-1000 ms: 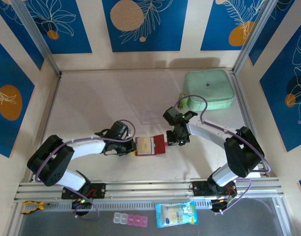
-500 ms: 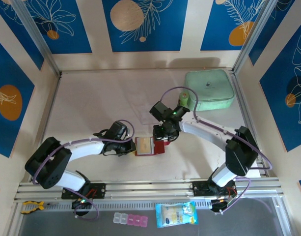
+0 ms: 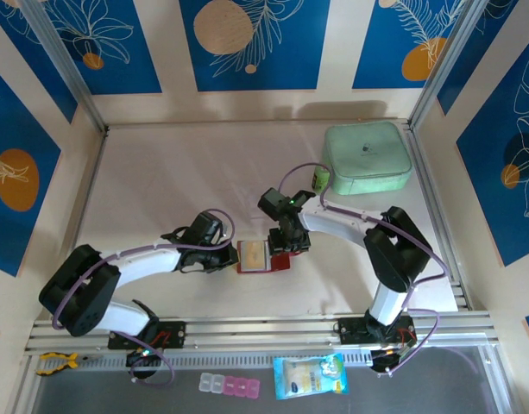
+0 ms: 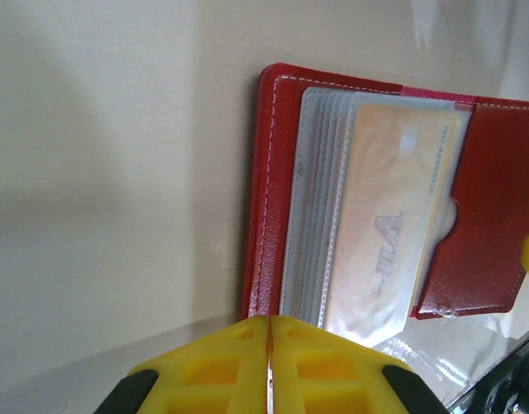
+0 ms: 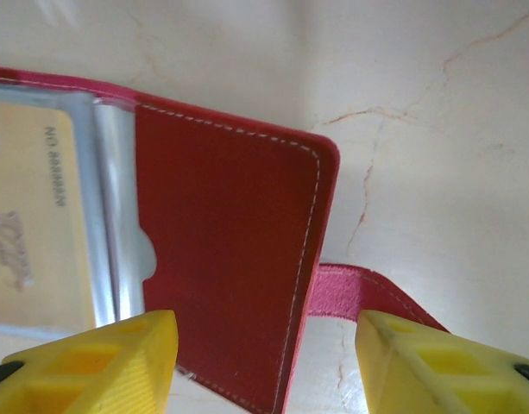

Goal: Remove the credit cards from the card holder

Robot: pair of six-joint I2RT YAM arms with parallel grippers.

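Red leather-like folding card holder may skid away from the clenched left gripper if the released right gripper snags its flap, not the orange-yellow plastic card.

Card holder lies open at mid-table, between the two grippers.

Left gripper is at the holder's left edge. Right gripper is over its right flap, fingers straddling that flap's outer edge. A stack of sleeves lies on the holder's left half. A card sits in the top sleeve, its right end reaching the right flap's pocket. Snap tab sticks out from under the right flap onto the table. Square case sits in the far right corner, well apart, with a small bottle just beside its left side. Before the arm bases lies a pouch, and a pill box is just left of it.
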